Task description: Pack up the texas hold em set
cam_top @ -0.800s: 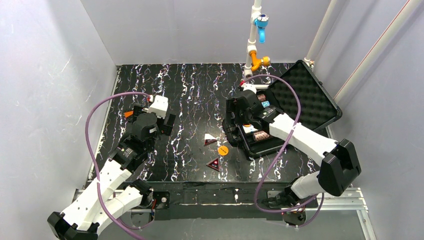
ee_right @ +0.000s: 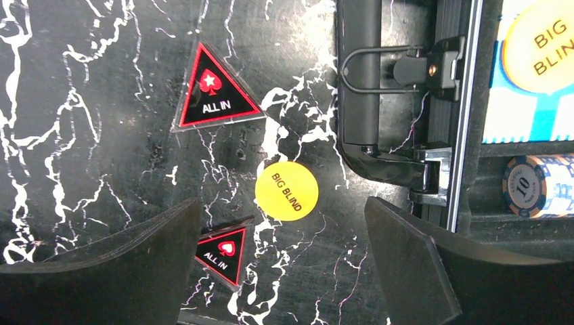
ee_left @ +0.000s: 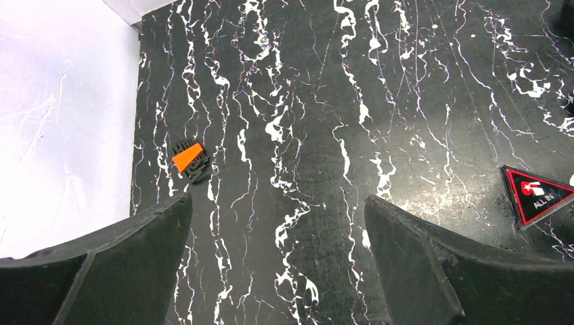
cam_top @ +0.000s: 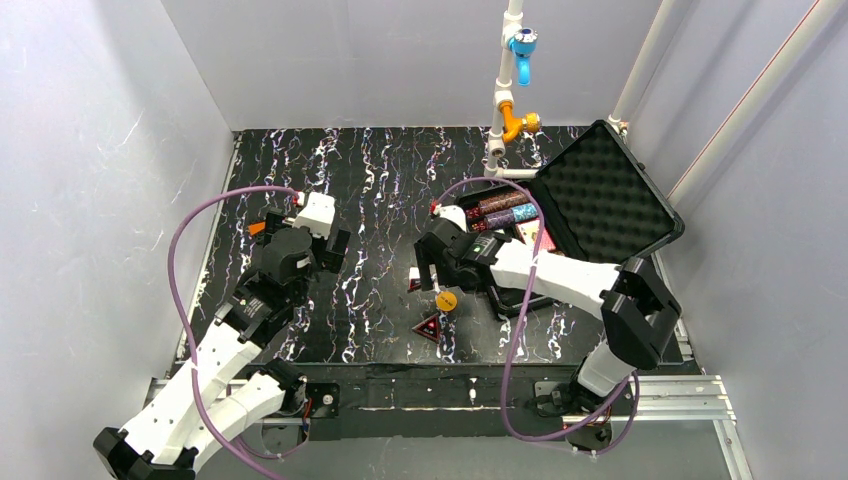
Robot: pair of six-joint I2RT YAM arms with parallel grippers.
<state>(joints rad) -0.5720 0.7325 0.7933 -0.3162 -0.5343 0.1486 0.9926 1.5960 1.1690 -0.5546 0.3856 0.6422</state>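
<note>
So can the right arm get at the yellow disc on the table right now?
Probably yes. The right gripper hangs open over the yellow disc, which lies flat and uncovered on the table. The case edge sits close beside it but apart.

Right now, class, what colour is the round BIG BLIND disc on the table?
The disc is yellow-orange with dark lettering; clearest in the right wrist view.

Bright, even, diffuse light, only faint soft shadows on the black white-veined tabletop (cam_top: 380, 180), pale grey side wall (ee_left: 61, 101) blown out near white in the left wrist view, lettering on the yellow round disc (ee_right: 287, 190) crisp.
</note>
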